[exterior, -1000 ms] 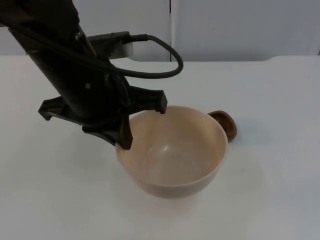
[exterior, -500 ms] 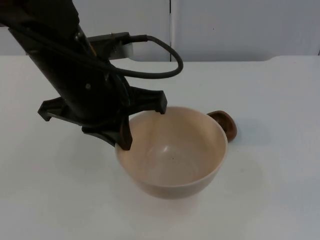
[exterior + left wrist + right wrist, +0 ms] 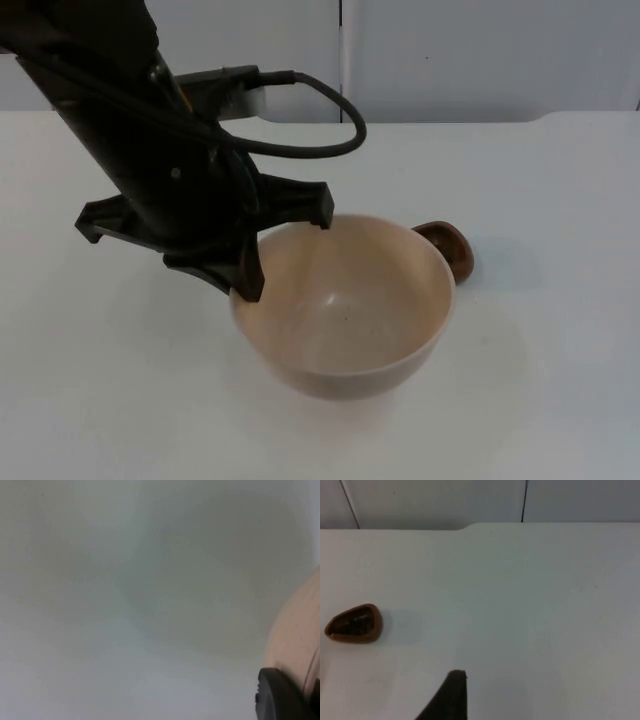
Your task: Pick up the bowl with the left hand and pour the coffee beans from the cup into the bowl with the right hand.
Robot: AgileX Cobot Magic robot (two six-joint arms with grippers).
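The white table [image 3: 560, 330] carries a wide, smooth cream bowl [image 3: 345, 310], round, deep and empty, with the left hand [image 3: 250, 270] clenched on its near-left rim, one finger inside and the bowl seemingly lifted a little. It looks rigid, glossy and probably slippery and breakable, so the rim pinch seems the sensible hold. Just behind the bowl's right side stands the small brown cup [image 3: 447, 246] of dark coffee beans [image 3: 355, 622], light and tippable, best taken round its wall; the right hand is moving, the state of its jaws I cannot tell.
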